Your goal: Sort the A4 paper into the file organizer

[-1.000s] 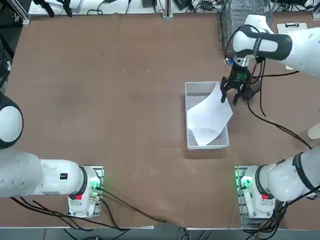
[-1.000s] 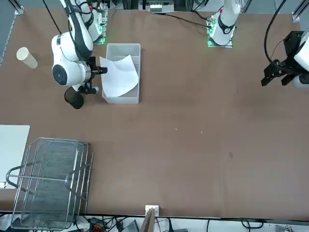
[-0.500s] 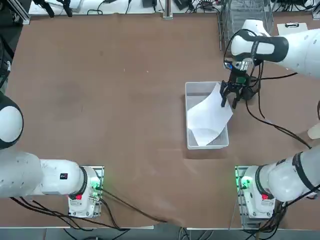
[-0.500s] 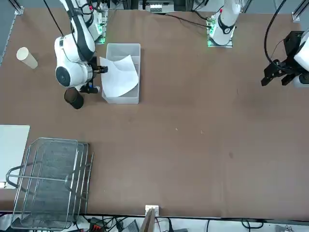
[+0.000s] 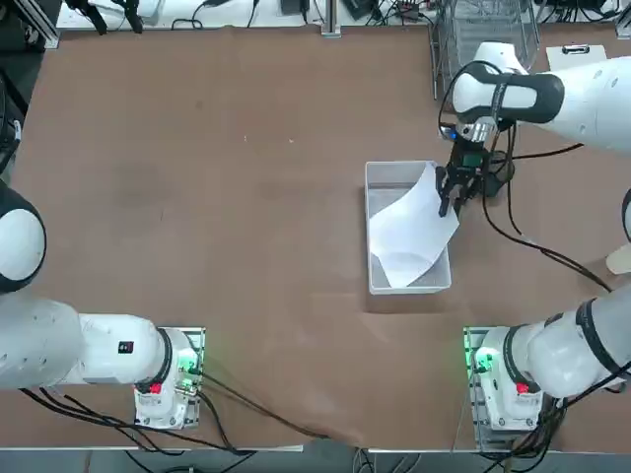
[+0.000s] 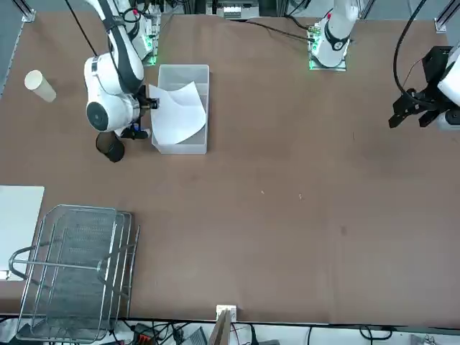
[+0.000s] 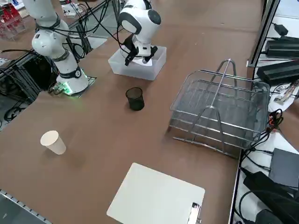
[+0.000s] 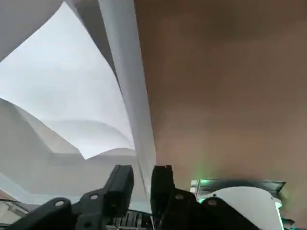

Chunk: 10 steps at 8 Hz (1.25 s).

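Observation:
The A4 paper [image 5: 414, 227] [image 6: 178, 113] [image 8: 72, 96] lies curled in a clear plastic bin [image 5: 373, 177] [image 6: 183, 70] [image 7: 122, 65], one corner rising over the bin's wall on the robot's right. My right gripper [image 5: 449, 197] [image 6: 147, 115] [image 7: 135, 57] [image 8: 141, 181] points down at that raised edge. Its fingers [image 8: 120, 184] stand a narrow gap apart, and the white edge runs into the gap between them. The file organizer [image 5: 483, 30] [image 6: 75, 269] [image 7: 219, 112], a silver wire-mesh rack, stands at the far right corner, apart from the gripper.
A black mesh cup [image 6: 110, 146] [image 7: 135, 99] stands just beside the gripper, between bin and rack. A white clipboard [image 7: 154, 198] [image 6: 18, 215] lies right of the rack. A paper cup [image 6: 39, 85] [image 7: 53, 142] stands near the right edge. Cables trail from the arm.
The right gripper shifted slightly toward the bin's wall and its fingers closed in from wide apart to a narrow gap around the paper's raised edge. The paper has not moved.

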### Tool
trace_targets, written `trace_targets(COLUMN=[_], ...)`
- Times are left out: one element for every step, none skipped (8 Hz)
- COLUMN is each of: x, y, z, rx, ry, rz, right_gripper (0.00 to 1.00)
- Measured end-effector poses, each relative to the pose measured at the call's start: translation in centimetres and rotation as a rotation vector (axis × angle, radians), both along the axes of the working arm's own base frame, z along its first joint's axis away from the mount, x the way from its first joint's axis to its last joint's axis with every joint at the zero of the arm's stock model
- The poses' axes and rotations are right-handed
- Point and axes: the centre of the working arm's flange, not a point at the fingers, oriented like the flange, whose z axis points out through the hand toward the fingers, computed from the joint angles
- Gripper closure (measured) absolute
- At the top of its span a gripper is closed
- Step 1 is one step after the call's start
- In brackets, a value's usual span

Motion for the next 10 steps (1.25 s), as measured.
trace_targets(x=[0.0,0.2,0.7,1.4,2.6,4.7,7.0,9.0,10.4,11.5], y=[0.0,0.1,0.1,-0.1,-0.8,-2.6,-5.2,-8.2,-10.9,-13.2], z=[0.0,0.3,1.0,2.4,5.0,8.7,13.1,17.2,21.0,24.4], rx=[-0.002,-0.008,-0.01,-0.005,0.006,0.023,0.041,0.054,0.063,0.068], ry=[-0.001,-0.006,-0.018,-0.026,-0.034,-0.057,-0.099,-0.156,-0.218,-0.287], rz=[-0.003,-0.015,-0.027,-0.037,-0.055,-0.088,-0.135,-0.186,-0.23,-0.268], right_gripper=[0.96,0.98,0.98,0.98,0.98,0.98,0.98,0.98,0.98,0.98])
